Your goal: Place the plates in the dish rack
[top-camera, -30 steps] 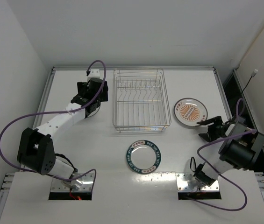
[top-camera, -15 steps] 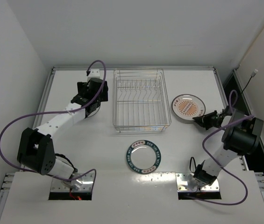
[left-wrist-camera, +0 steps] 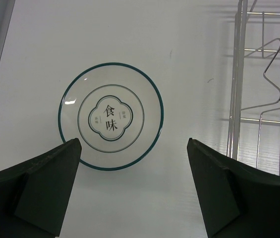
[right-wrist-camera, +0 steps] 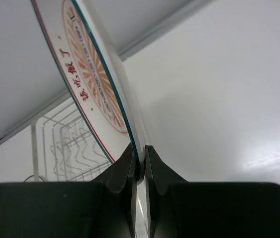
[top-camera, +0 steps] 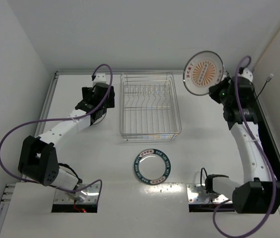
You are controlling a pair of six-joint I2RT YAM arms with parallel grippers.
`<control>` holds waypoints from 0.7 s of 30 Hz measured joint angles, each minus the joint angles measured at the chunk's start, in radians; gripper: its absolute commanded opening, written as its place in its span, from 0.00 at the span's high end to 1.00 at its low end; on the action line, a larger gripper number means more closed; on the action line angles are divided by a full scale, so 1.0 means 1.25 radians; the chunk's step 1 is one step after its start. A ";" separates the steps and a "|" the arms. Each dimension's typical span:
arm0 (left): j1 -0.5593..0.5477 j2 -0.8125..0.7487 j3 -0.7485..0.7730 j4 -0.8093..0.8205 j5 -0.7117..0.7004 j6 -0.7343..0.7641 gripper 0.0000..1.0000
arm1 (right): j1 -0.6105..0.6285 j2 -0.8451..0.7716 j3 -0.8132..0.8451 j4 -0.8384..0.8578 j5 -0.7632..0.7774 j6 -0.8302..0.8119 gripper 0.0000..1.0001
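White table (top-camera: 199, 144): metal frame along the far and left edges; walls close on the left, back and right.
rack (top-camera: 149, 105): sits flat, centre-far on the table, long sides running near to far. Upright prongs in a row across its far half.
striped plate (top-camera: 204, 73): held off the table, standing on edge, orange face toward the top camera. In that view it lies beyond the rack's far right corner, against the back wall.
right fingers (right-wrist-camera: 125, 173): clenched on the striped plate's lower rim, one finger on each face. The wrist view shows the plate edge-on, leaning left, with rack wires below it at the left.
right arm (top-camera: 246, 144): stretched up along the table's right edge, close to the side wall.
teal plate (top-camera: 152, 166): flat on the table, on the near side of the rack's near edge and apart from it, between the two arm bases. Bare table shows all round its rim.
white plate (left-wrist-camera: 111, 116): thin teal rim, character mark at the centre. Flat on the table to the left of the rack, hidden under the left arm's head in the top view.
left fingers (left-wrist-camera: 40, 193): spread wide, grasping nothing, hanging over the white plate's near rim with one tip at each side.
side rail (left-wrist-camera: 236, 74): the rack's left edge. A bare strip of table shows between it and the white plate's rim.
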 measured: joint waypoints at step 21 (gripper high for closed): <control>0.000 0.000 0.000 0.000 -0.001 0.000 0.14 | 0.430 0.396 0.279 -0.149 0.575 -0.111 1.00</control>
